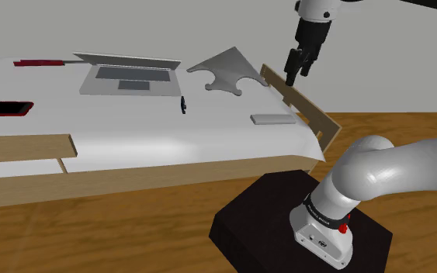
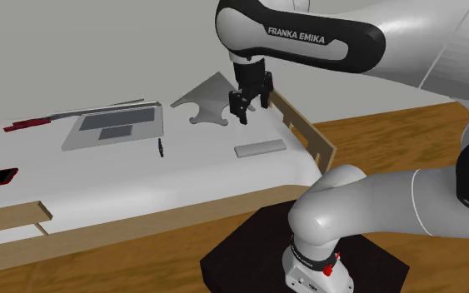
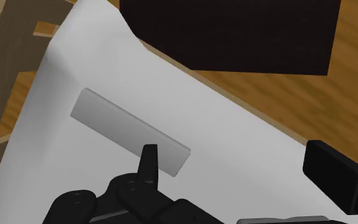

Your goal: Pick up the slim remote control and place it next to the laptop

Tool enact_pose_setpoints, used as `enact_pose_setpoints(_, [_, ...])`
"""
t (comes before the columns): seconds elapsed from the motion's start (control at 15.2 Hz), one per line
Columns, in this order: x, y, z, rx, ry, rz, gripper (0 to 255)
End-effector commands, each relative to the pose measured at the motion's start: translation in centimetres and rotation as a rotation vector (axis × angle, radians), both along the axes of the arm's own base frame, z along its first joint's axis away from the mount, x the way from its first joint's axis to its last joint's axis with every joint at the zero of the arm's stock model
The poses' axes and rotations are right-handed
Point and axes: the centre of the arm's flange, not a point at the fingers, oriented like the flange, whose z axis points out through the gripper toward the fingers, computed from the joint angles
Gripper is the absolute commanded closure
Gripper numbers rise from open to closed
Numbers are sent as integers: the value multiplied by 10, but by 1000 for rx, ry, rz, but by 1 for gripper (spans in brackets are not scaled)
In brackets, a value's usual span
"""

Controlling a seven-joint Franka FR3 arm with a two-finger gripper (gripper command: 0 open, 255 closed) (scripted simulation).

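The slim remote (image 1: 272,119) (image 2: 260,149) is a plain grey bar lying flat on the white surface, near the edge closest to the stand. The grey laptop (image 1: 127,77) (image 2: 114,125) lies open further toward the shoulder view's left. My black gripper (image 1: 297,76) (image 2: 246,108) hangs in the air above the remote, by the wooden rail, clear of the surface. In the wrist view the remote (image 3: 130,131) lies ahead of the gripper (image 3: 242,168), beside one finger (image 3: 149,162) rather than between the two. The fingers stand wide apart and nothing is between them.
A flat grey notched panel (image 1: 228,71) lies beside the laptop. A wooden rail (image 1: 306,108) borders the surface near the gripper. A small dark stick (image 1: 183,104), a red-edged phone (image 1: 3,108) and a red strip (image 1: 42,61) also lie on the surface. The black stand (image 1: 286,225) is below.
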Motion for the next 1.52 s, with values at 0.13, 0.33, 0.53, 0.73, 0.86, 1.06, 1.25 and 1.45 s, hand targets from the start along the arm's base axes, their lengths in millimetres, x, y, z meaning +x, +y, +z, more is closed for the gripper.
enact_pose_setpoints(0.13, [1, -20, -19, 20, 3, 88, 0])
enact_pose_setpoints(0.33, [5, -50, -47, 49, 7, 220, 0])
enact_pose_setpoints(0.53, [13, -78, -77, 78, 12, 352, 0])
enact_pose_setpoints(0.73, [24, -104, -107, 108, 16, 484, 0])
enact_pose_setpoints(0.86, [33, -120, -128, 127, 19, 571, 0])
enact_pose_setpoints(1.06, [49, -141, -160, 157, 24, 703, 0])
enact_pose_setpoints(1.25, [68, -159, -192, 186, 28, 835, 0])
enact_pose_setpoints(1.45, [71, -162, -207, 190, 29, 853, 0])
